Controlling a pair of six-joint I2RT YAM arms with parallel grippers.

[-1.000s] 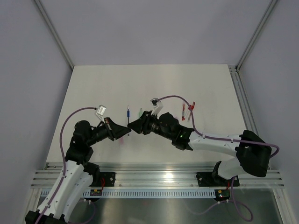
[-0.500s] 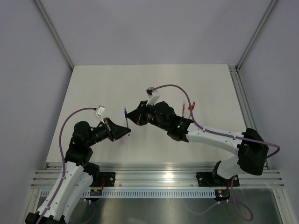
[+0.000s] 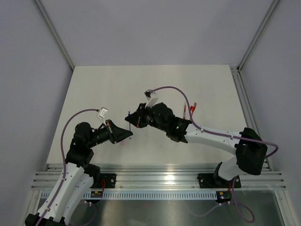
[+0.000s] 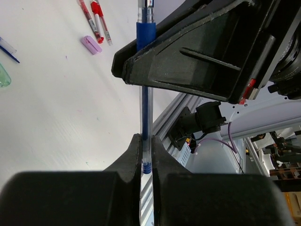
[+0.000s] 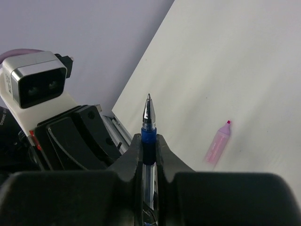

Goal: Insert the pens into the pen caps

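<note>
A slim blue pen [image 4: 146, 103] is held in the air between both grippers. My left gripper [image 4: 146, 149] is shut on its clear barrel close to the blue end plug. My right gripper [image 5: 149, 141] is shut on the pen's blue grip section [image 5: 149, 135], and the metal tip sticks out past the fingers. In the top view the two grippers [image 3: 129, 133] [image 3: 131, 116] meet nose to nose near the table's middle. A pale pink highlighter [image 5: 217, 147] lies on the table below. Two red pens [image 4: 89, 19] and a pink cap [image 4: 91, 44] lie further off.
A pale green cap [image 4: 2, 75] and a second blue pen [image 4: 7, 49] show at the left edge of the left wrist view. The red pens [image 3: 188, 111] lie beyond the right arm. The aluminium rail [image 3: 155, 179] runs along the near table edge.
The right gripper, open beside the left gripper a second ago, has swung up to the pen's tip end and shut on its blue grip. The left arm has barely moved.
</note>
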